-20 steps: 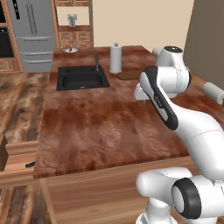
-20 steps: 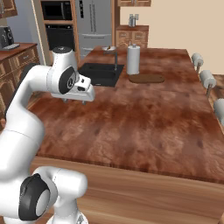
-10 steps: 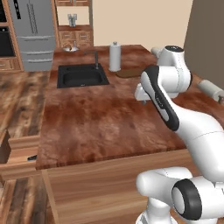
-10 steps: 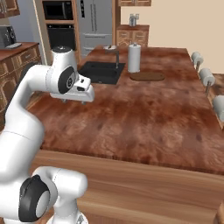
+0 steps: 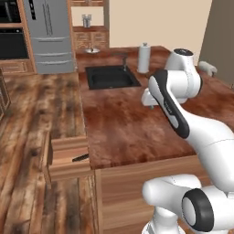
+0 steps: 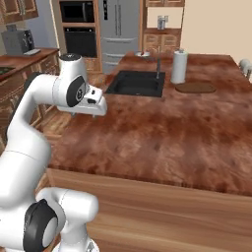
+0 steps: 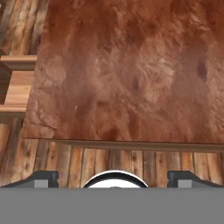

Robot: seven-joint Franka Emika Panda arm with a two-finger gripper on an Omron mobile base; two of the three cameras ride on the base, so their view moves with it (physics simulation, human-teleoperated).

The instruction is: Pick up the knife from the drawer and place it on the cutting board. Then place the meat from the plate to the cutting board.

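As the base has rolled on, the shallow light-brown wooden drawer [image 5: 68, 157] now stands nearer centre, open, the small dark-handled knife [image 5: 81, 158] lying inside. Two-finger gripper [image 7: 113, 176]: jaws wide apart, empty, above the reddish countertop [image 5: 123, 123]. Dark-brown cutting board [image 6: 196, 87] sits well apart. Reach not begun.

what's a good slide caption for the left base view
Open drawer with the knife inside, left of the island counter; arm raised above the countertop, gripper empty.
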